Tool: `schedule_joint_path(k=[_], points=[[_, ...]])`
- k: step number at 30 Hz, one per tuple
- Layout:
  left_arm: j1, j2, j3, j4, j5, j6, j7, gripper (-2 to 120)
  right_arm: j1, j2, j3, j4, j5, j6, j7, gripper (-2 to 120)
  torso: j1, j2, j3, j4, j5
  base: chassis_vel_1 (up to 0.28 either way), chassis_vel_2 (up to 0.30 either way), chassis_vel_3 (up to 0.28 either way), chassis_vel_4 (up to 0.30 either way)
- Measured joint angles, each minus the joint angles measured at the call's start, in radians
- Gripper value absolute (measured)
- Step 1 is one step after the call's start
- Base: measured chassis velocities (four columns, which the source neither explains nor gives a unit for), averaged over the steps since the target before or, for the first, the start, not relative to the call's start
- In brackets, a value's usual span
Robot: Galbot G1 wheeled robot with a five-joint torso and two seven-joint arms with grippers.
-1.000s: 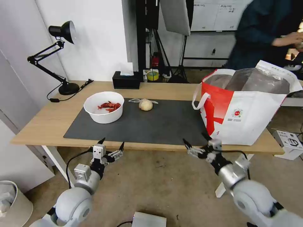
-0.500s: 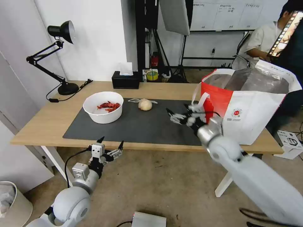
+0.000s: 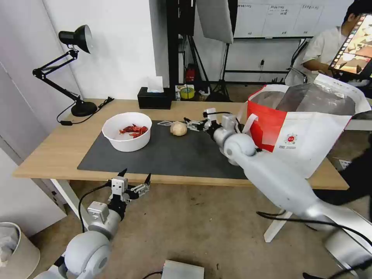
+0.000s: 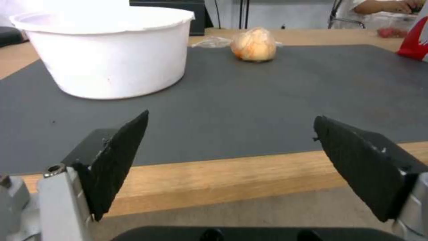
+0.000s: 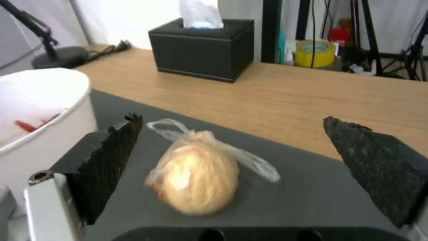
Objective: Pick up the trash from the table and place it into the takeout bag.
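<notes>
Nearest, the left hand [image 3: 134, 181] hangs slightly above desk-top height and just in front of the desk's near edge, left of middle, its two dark fingers [image 4: 118, 160] spread wide with nothing between them; from its wrist view the near rim of the desk [image 4: 232, 180] and the dark grey mat [image 4: 249, 100] lie straight ahead. The mat covers the middle of the light-wood desk [image 3: 58, 149]. On its far-left part stands the white bowl [image 3: 126, 131] holding red shells [image 3: 133, 130]. To the right of the bowl, near the mat's far edge, lies the beige lump in clear wrap [image 3: 178, 128], its loose knotted plastic tail trailing toward the bowl. The right hand [image 3: 192, 124] reaches across the mat from the right and sits just beside the lump on its right side, fingers spread; in its wrist view the lump [image 5: 198, 179] lies between the two open black pads [image 5: 111, 157], not yet pinched, and I cannot tell whether either pad touches the wrap. At the right end of the desk stands the takeout bag [image 3: 310, 139], white and red, mouth open with silver lining showing, a white strap handle hanging on its left face close to the right arm. Along the far edge sit a black tissue box [image 3: 155, 99] and, at the far-left corner, a black desk lamp [image 3: 73, 69].
</notes>
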Motion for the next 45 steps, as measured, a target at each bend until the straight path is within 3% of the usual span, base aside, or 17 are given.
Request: schedule_joint_path(k=[17, 41, 45], points=[[0.003, 0.001, 0.008, -0.006, 0.004, -0.002, 0.000, 100, 0.161, 0.253, -0.039, -0.383, -0.117, -0.173, -0.064, 100, 0.000, 0.000, 0.000, 0.0001, 0.0000, 0.000, 0.000, 0.000, 0.000], [0.024, -0.013, 0.011, -0.015, 0.022, -0.007, 0.001, 100, 0.148, 0.320, -0.022, -0.492, -0.206, -0.208, -0.064, 100, 0.000, 0.000, 0.000, 0.0000, 0.0001, 0.000, 0.000, 0.000, 0.000], [0.026, -0.015, 0.011, -0.018, 0.023, -0.008, 0.001, 100, 0.141, 0.317, -0.020, -0.490, -0.207, -0.219, -0.046, 88, 0.000, 0.000, 0.000, 0.0000, 0.0002, 0.000, 0.000, 0.000, 0.000]])
